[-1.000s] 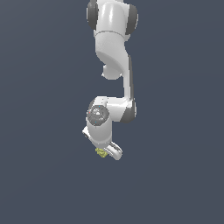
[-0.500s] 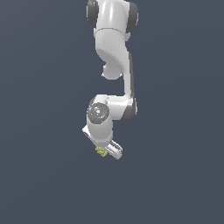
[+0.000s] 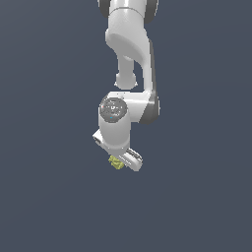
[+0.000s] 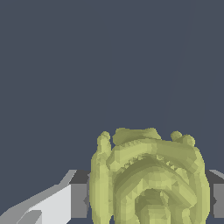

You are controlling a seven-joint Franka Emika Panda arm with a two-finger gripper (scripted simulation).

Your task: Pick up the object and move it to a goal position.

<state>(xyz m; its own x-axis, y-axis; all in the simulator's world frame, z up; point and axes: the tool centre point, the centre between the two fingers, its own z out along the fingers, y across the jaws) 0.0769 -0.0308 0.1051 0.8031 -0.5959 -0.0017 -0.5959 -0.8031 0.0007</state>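
Observation:
The object [image 3: 116, 163] is a small olive-yellow lumpy block, tucked under the white hand of the arm in the exterior view. My gripper [image 3: 118, 163] is shut on the object and only a corner of the block peeks out beside the hand. In the wrist view the object [image 4: 148, 175] fills the lower middle, showing curved ring-like ridges on its face. A grey finger pad [image 4: 78, 199] presses one side and another pad [image 4: 217, 199] touches the opposite side. The fingertips themselves are hidden by the hand in the exterior view.
The white arm [image 3: 129, 54] reaches down from the upper edge of the exterior view. Behind it lies a plain dark blue-grey background [image 3: 49, 147] with no other objects showing.
The hand has turned slightly and edged toward the exterior view's top, carrying the block along. The grip has not changed.

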